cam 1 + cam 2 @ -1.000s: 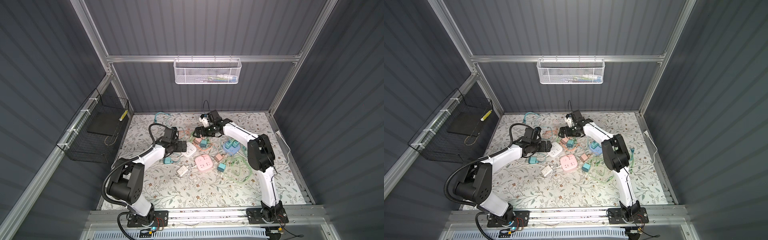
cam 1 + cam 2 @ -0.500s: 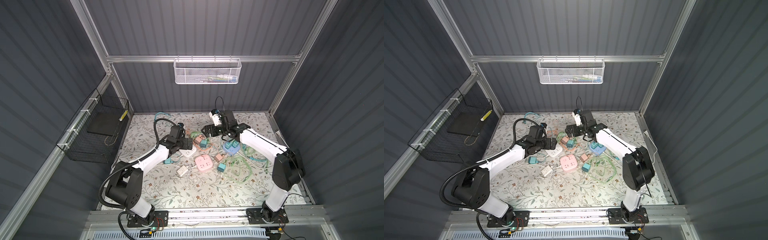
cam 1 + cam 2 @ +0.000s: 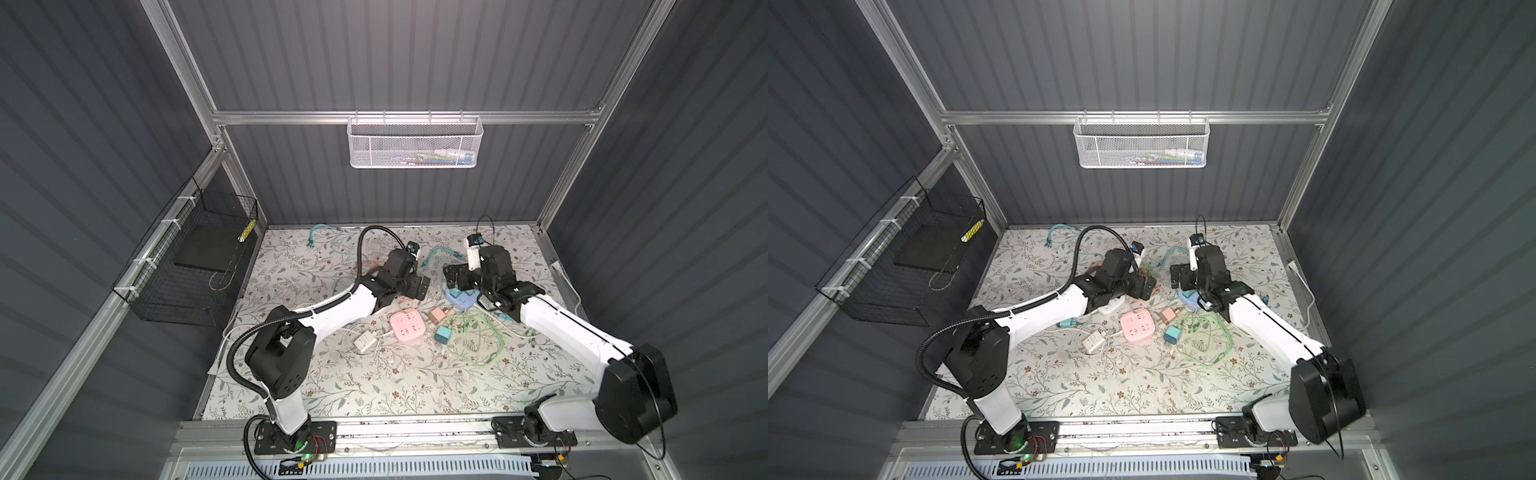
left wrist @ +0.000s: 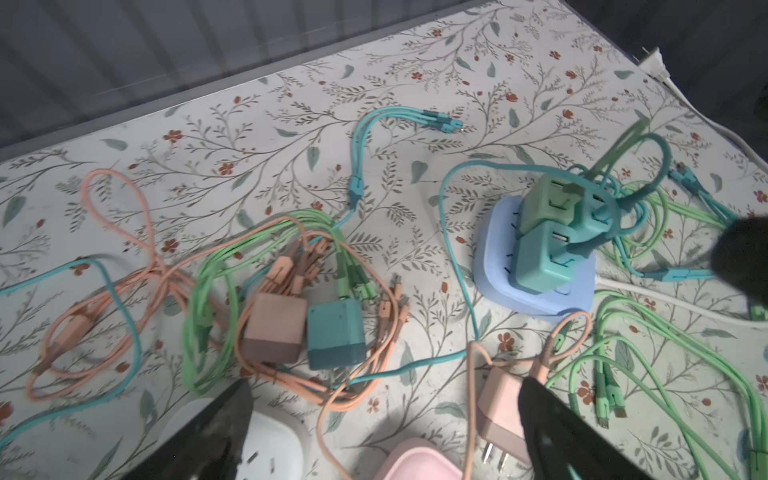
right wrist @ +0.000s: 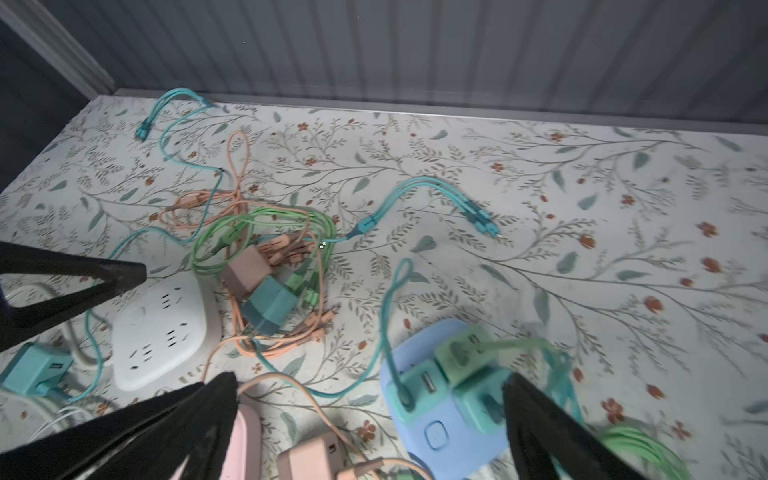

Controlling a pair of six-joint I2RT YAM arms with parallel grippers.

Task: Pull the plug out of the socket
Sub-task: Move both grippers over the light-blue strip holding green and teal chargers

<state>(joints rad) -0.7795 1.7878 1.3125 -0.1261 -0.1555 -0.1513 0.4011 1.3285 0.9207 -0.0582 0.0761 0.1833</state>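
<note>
Plugs (image 4: 540,266), teal and green, stand packed in the blue socket (image 5: 436,434) toward the worktop's (image 3: 374,386) back edge. I see the right gripper (image 5: 370,386) spread empty over them, likely to grab one; the left gripper (image 4: 386,386) gapes empty nearby, perhaps to brace.

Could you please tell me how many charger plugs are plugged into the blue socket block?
3, clustered together on the blue socket block: a pale green plug, a teal plug beside it, and a second teal plug next to both. None seems hidden.
</note>
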